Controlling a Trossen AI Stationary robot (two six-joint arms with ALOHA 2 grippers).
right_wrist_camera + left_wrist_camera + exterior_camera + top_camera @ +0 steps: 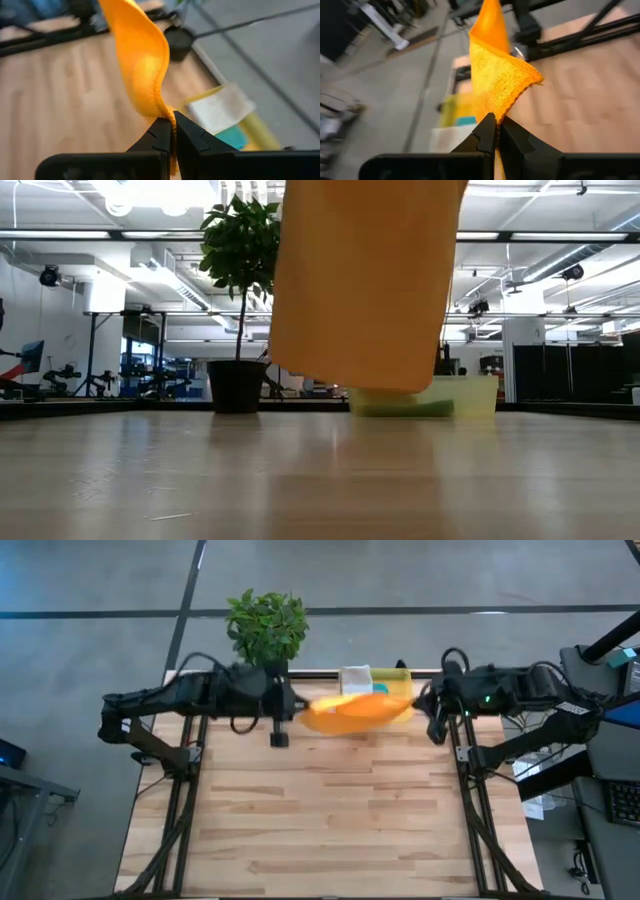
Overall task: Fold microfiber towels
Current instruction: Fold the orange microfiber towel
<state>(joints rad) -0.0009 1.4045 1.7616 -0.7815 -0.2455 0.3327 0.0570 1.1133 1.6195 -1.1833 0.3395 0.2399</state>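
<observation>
No readable text, labels, brands or numbers in any view.
</observation>
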